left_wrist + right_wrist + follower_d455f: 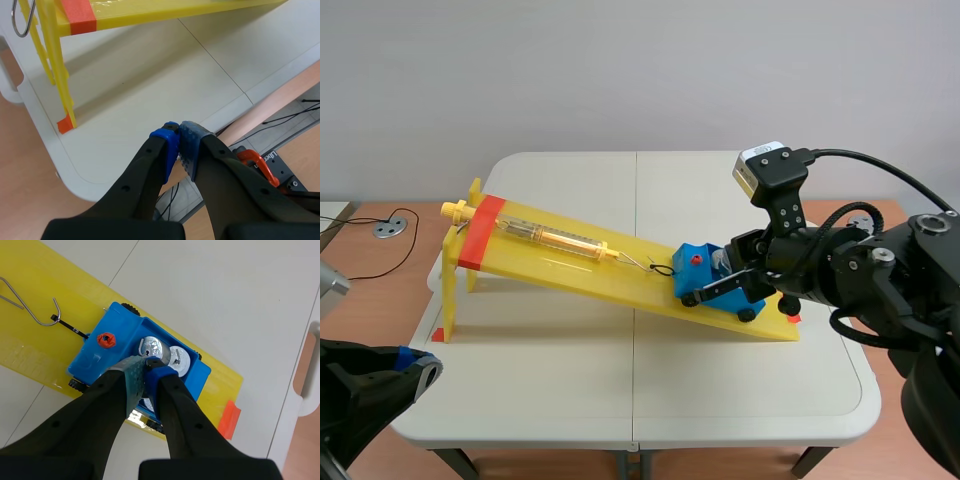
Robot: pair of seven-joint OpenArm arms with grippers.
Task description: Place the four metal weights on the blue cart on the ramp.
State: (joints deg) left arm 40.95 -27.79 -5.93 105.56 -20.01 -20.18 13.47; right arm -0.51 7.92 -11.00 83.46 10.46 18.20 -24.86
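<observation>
**Metal weights [177,360] in the blue cart [97,357], low on the ramp [30,347]**

The cart sits at the ramp's low end, near the table's [570,400] right edge. Your right gripper [145,369] is clenched, its tips at one weight's top; you cannot tell whether it pinches anything. Expect the weights to be dense, rigid and slick, so take them by the top stem. Left gripper [178,134] hangs clenched and empty off the near-left corner.

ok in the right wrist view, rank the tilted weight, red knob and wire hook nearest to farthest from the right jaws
1. Tilted weight, at the jaws' tips, in the cart.
2. Red knob, on the cart's deck, a little further out.
3. Wire hook, beyond the cart, over the ramp.
</observation>
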